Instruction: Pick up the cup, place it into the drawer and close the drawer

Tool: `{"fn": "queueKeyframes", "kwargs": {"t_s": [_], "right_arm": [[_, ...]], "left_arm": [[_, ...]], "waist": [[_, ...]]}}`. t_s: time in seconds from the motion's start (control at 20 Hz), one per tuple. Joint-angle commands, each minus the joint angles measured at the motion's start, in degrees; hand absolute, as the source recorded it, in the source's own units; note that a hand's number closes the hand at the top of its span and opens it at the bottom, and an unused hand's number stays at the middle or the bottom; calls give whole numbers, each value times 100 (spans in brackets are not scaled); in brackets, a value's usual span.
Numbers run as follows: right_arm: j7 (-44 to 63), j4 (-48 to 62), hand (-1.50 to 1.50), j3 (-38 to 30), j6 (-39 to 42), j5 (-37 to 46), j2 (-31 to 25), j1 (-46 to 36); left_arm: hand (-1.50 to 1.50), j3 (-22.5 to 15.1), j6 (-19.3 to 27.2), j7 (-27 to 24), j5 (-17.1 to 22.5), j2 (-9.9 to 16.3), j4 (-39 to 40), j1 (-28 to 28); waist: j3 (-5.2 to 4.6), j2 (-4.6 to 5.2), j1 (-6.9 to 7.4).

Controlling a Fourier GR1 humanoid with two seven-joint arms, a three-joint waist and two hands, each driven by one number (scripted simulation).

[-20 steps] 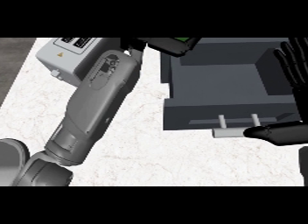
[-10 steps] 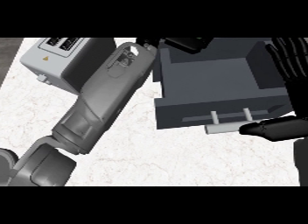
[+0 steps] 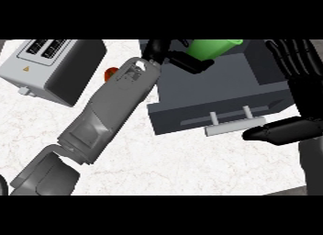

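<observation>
A kitchen; a toaster stands on a white marble counter; an open drawer beside it.

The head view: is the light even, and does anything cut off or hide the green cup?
In the head view the light is flat, without glare; the white counter looks bright. The green cup is cut by the upper edge, and the left hand curled round it covers its side.

I see a white marbled counter. A grey toaster stands on it at the far left, tilted in my view. A small orange object lies just beside the toaster, partly hidden; I cannot identify it.
</observation>
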Motion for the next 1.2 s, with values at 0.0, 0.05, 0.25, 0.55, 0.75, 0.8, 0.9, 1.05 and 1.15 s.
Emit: {"fn": "queueKeyframes", "kwargs": {"t_s": [0.0, 0.05, 0.25, 0.55, 0.75, 0.8, 0.9, 1.05, 1.15], "right_arm": [[40, 6, -150, 127, 89, -74, 36, -241], [15, -18, -150, 162, 117, -44, 36, -136], [70, 6, -150, 478, 733, -679, 155, -252], [412, 35, 150, 1058, 1758, -1277, -79, -229], [785, 6, 150, 1572, 2417, -743, -758, 43], [850, 70, 150, 1515, 2511, -662, -949, -129], [887, -72, -150, 1684, 2458, -259, -993, 26], [561, -199, -150, 1688, 2279, 712, -1210, 375], [557, -170, -150, 1981, 1931, 1495, -1106, 231]], "left_arm": [[-150, -287, 124, -79, 250, -1, -119, 210], [-150, -61, -87, -272, 467, -1, -155, 255], [-150, 66, 38, -596, 882, -1, -343, 361], [-150, 290, -276, -1284, 1530, -1, -689, 369], [-150, 380, 17, -1504, 1767, -1, -688, 283], [-150, 328, 196, -1513, 1827, -1, -651, 231], [-150, 261, 178, -1683, 1863, -1, -546, 369], [-150, 274, 345, -1692, 1999, -1, -533, 348], [-150, 333, 208, -1607, 2102, -1, -560, 331]], "waist": [[-4, 35, -241], [-11, 49, -167], [-11, 76, -266], [-21, 10, -55], [-21, -73, 150], [-18, -65, 141], [-16, -102, 302], [-7, -144, 459], [-10, -158, 642]]}}
